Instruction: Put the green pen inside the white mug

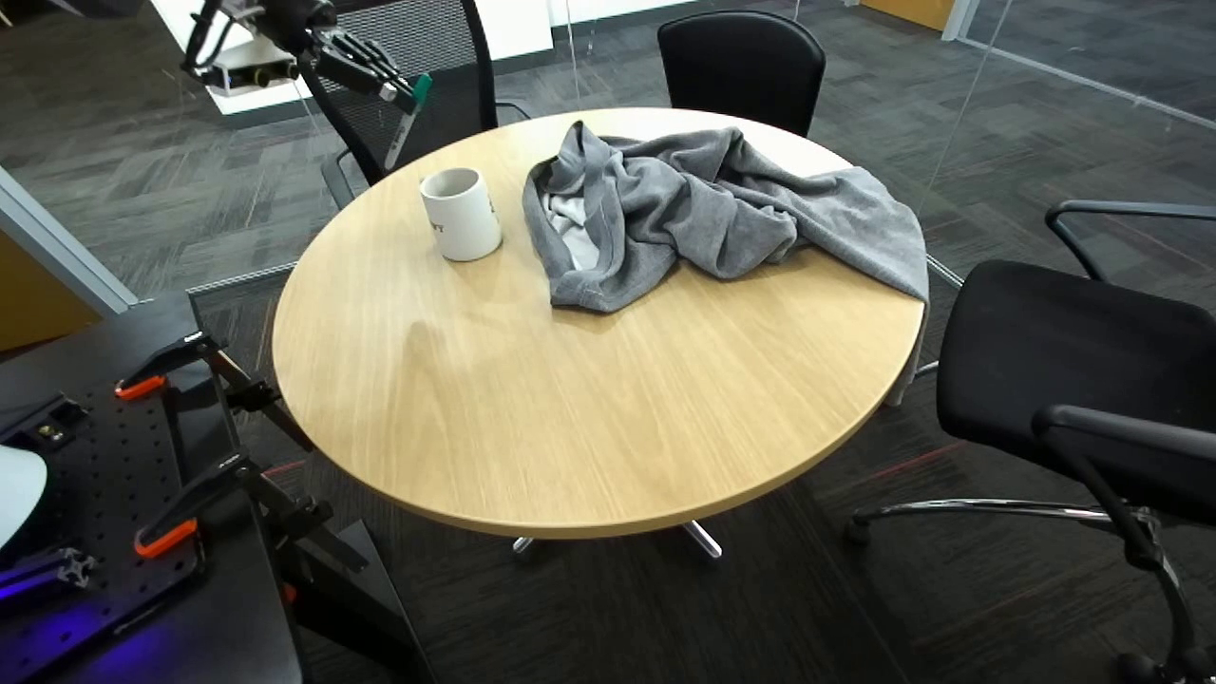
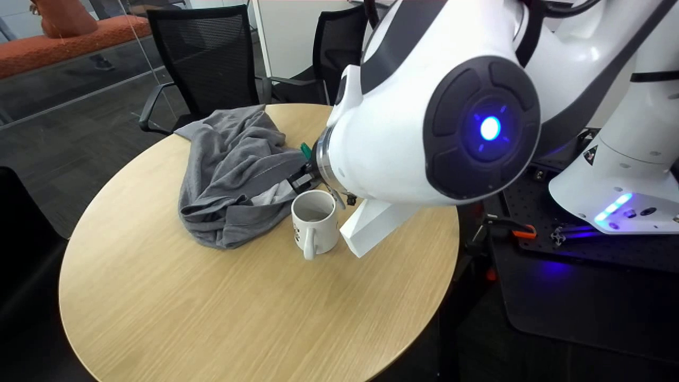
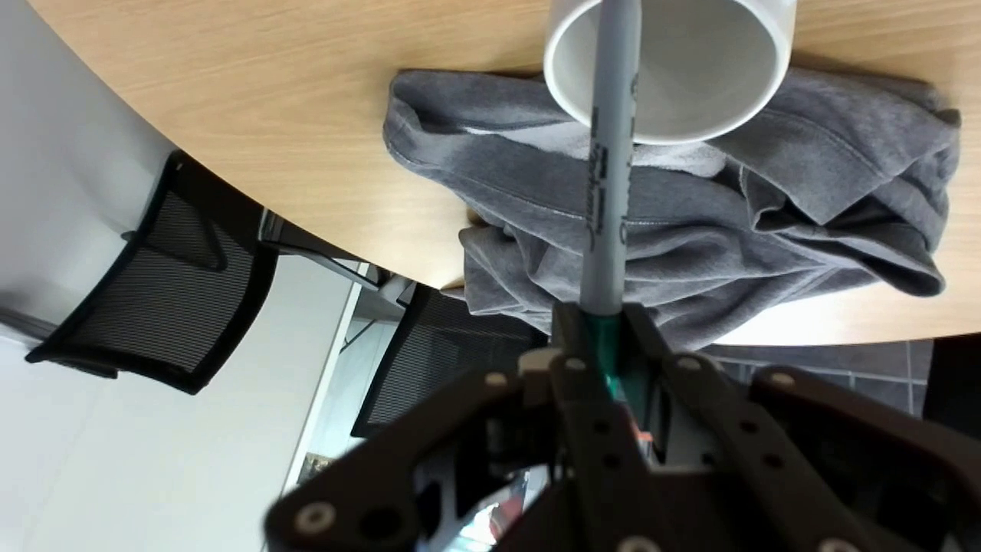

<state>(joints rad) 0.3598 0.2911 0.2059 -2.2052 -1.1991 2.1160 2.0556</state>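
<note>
Grip's done: your black two-fingered claw (image 3: 602, 326) is clamped on the green end of the slim, grey-barrelled pen (image 1: 402, 136)! Left to do: lining up, lowering, letting go. The white cylindrical ceramic mug (image 1: 464, 220) stands upright on the round pale-wood table (image 1: 570, 408). Your wrist view puts the barrel (image 3: 611, 176) in front of its mouth; an exterior view shows them well apart. Only an exterior view gives you the handle (image 2: 309, 244).

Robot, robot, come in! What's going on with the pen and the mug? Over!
Gripper shut on green-and-grey pen, at its green end. Pen outside white mug, mug upright. Grey garment beside mug, not over its mouth.
</note>
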